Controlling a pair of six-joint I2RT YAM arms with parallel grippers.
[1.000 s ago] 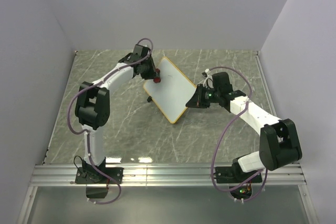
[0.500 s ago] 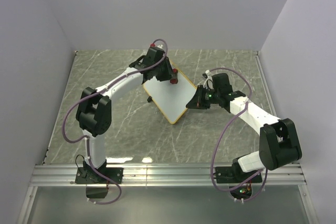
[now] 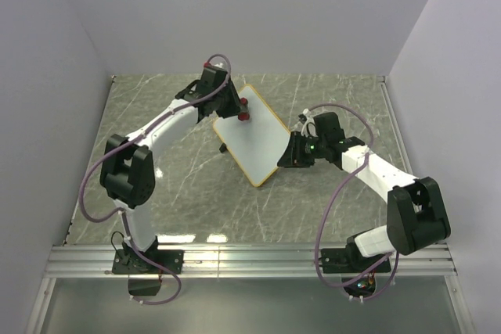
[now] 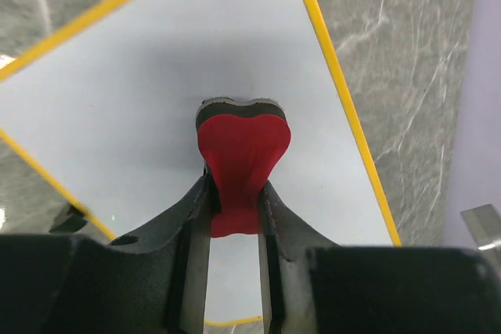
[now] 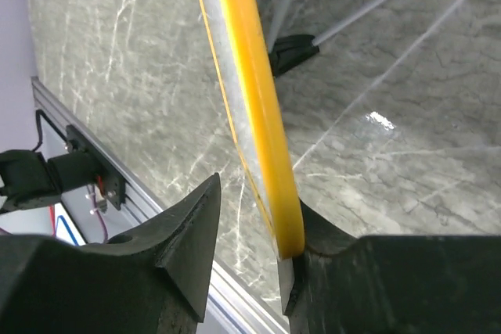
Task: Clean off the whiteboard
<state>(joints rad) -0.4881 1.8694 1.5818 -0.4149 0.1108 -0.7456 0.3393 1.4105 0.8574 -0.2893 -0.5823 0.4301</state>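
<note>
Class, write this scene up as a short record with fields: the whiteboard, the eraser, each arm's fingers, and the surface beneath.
Whiteboard: white face, yellow frame, no marks visible
Eraser: red, on or just off the board's face; contact unclear
Left fingers: shut on the eraser
Right fingers: open, the board's yellow edge between them, against one finger
Table: grey, marbled
</note>
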